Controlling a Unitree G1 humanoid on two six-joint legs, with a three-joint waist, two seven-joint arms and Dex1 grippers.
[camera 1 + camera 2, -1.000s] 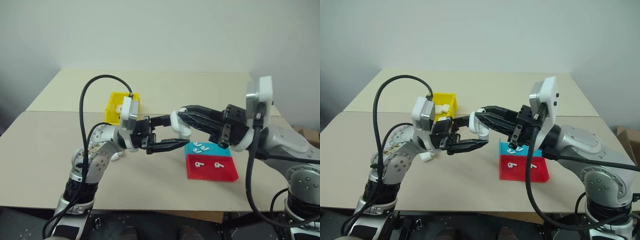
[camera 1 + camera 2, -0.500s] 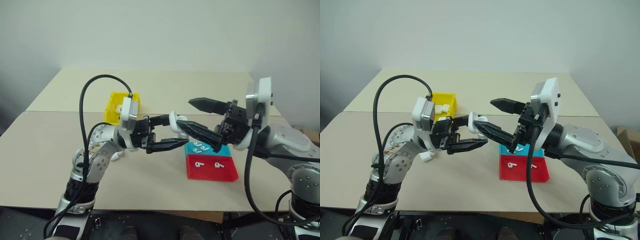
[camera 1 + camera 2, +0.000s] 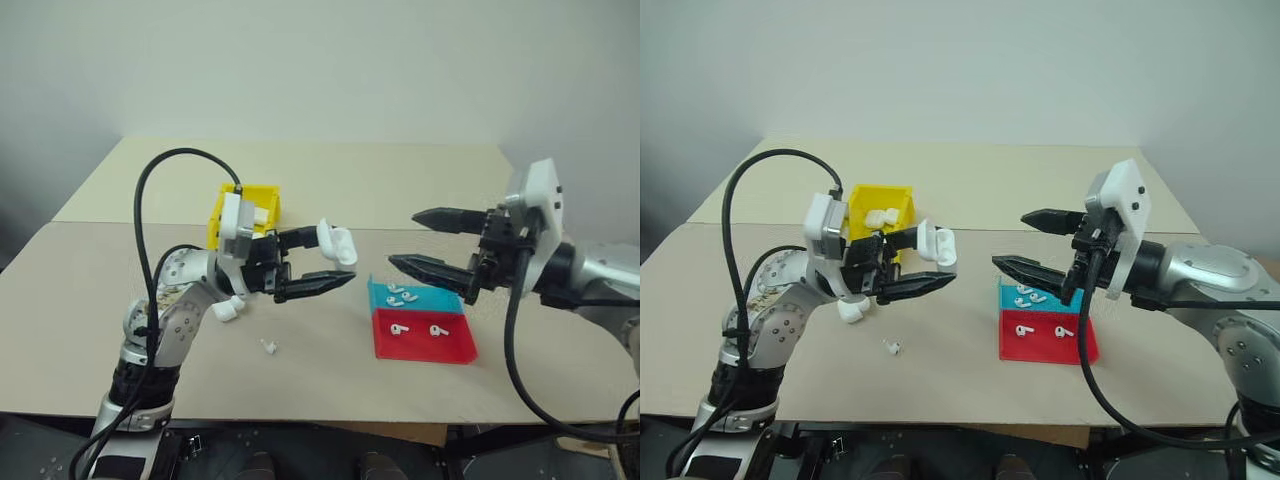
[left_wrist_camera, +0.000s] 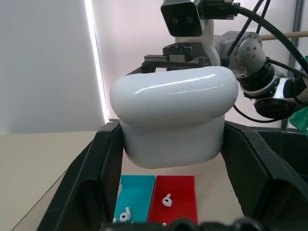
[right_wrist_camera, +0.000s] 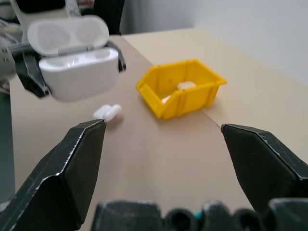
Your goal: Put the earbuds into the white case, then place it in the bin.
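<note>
Above the beige table (image 3: 300,390), left gripper (image 3: 325,262) clamps the open glossy white case (image 3: 336,243); right gripper (image 3: 425,243) gapes empty, and a fallen earbud (image 3: 268,347) risks being left out.

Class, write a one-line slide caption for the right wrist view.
Open right gripper faces the left gripper holding the open white case, with the yellow bin beyond.

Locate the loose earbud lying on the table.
In the left eye view, the loose earbud lies on the table below the left gripper, left of the blue-and-red tray.
</note>
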